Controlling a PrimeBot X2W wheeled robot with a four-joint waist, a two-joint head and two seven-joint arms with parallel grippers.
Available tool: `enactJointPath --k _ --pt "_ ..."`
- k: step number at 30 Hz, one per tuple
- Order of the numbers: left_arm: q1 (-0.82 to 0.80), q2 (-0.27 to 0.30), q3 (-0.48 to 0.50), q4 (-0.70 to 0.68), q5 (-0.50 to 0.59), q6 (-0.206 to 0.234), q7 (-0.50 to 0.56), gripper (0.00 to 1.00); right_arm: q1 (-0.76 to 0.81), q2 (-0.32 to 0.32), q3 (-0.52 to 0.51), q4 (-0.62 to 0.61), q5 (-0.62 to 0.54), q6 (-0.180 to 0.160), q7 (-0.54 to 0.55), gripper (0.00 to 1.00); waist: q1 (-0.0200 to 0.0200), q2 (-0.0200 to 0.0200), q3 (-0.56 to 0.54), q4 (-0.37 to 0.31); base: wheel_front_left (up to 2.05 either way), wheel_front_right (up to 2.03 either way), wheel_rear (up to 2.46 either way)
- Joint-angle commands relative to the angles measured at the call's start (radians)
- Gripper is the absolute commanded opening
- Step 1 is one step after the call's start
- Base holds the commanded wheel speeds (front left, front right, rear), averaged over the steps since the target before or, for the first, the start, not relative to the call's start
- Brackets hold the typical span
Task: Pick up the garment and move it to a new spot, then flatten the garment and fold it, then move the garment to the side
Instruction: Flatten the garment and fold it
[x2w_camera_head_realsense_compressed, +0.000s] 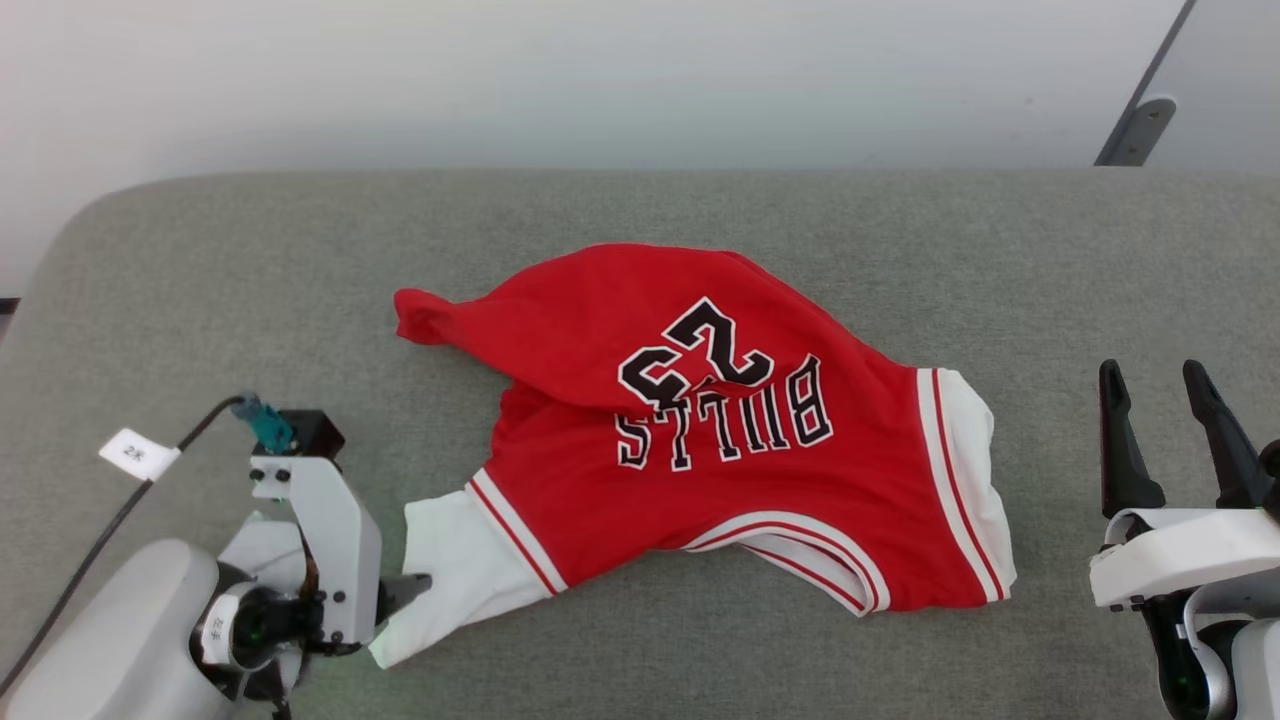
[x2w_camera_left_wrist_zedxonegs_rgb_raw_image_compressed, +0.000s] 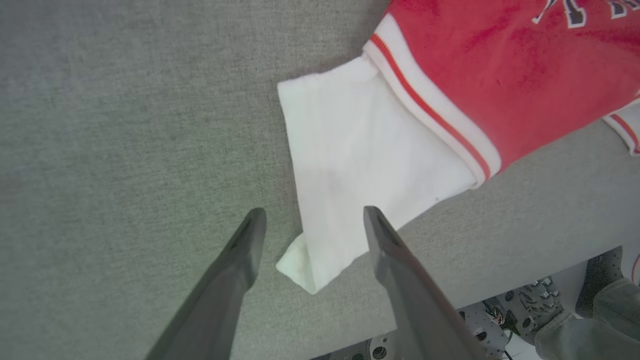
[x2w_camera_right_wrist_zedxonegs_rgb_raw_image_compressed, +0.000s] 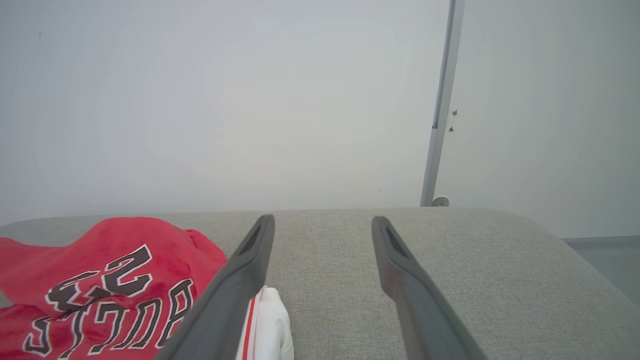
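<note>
On the grey cushion (x2w_camera_head_realsense_compressed: 200, 260) before you, the garment (x2w_camera_head_realsense_compressed: 700, 440) lies crumpled, number side up.
Your left gripper (x2w_camera_left_wrist_zedxonegs_rgb_raw_image_compressed: 314, 212) stands wide, its fingers either side of the white sleeve (x2w_camera_left_wrist_zedxonegs_rgb_raw_image_compressed: 350, 160) corner; your right gripper (x2w_camera_head_realsense_compressed: 1152, 370) stands wide too, near the other sleeve, gripping nothing.

- Garment (x2w_camera_head_realsense_compressed: 720, 440): soft, matt knit cloth; the white sleeve (x2w_camera_left_wrist_zedxonegs_rgb_raw_image_compressed: 350, 150) between the left gripper (x2w_camera_left_wrist_zedxonegs_rgb_raw_image_compressed: 310, 215) tips is smooth and faintly creased.
- Cushion (x2w_camera_head_realsense_compressed: 200, 260) beneath that gripper: grey woven fabric, matt, finely rough.
- Right gripper (x2w_camera_right_wrist_zedxonegs_rgb_raw_image_compressed: 322, 222) fingers (x2w_camera_right_wrist_zedxonegs_rgb_raw_image_compressed: 400, 270): dark, smooth, matt plastic.
</note>
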Motion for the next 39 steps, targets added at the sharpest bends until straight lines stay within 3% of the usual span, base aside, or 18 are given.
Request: enactJointPath --k 1,8,15,16,18,27,39 --pt "-0.007 -0.001 -0.004 0.006 -0.002 0.003 0.005 1.0 -0.008 0.004 -0.004 -0.005 -0.005 -0.002 -0.008 1.0 0.0 0.0 0.005 -0.006 0.0 0.0 0.0" --pt "-0.012 -0.009 -0.011 0.091 -0.004 0.005 0.012 1.0 -0.009 0.02 -0.005 -0.02 -0.015 -0.002 -0.017 1.0 0.0 0.0 0.023 -0.021 0.0 0.0 0.0" --pt "-0.017 -0.046 -0.011 0.236 -0.015 -0.022 -0.023 1.0 -0.014 0.022 -0.006 -0.037 -0.015 -0.002 -0.013 1.0 0.0 0.0 0.039 -0.032 0.0 0.0 0.0" --pt "-0.016 -0.054 -0.008 0.256 -0.025 -0.026 -0.025 0.76 -0.015 0.022 -0.007 -0.039 -0.015 -0.002 -0.013 1.0 0.0 0.0 0.041 -0.033 0.0 0.0 0.0" --pt "-0.02 -0.079 0.006 0.292 -0.053 -0.035 -0.031 0.0 -0.014 0.022 -0.009 -0.044 -0.017 -0.002 -0.014 1.0 0.0 0.0 0.045 -0.034 0.0 0.0 0.0" --pt "-0.089 -0.11 0.017 0.339 -0.058 -0.079 -0.067 0.0 -0.01 0.026 -0.027 -0.062 -0.021 -0.002 -0.011 1.0 0.0 0.0 0.058 -0.024 0.0 0.0 0.0" --pt "-0.172 -0.05 0.016 0.319 -0.005 -0.1 -0.107 0.0 -0.016 0.03 -0.028 -0.049 -0.017 -0.002 -0.023 1.0 0.0 0.0 0.069 -0.017 0.0 0.0 0.0"
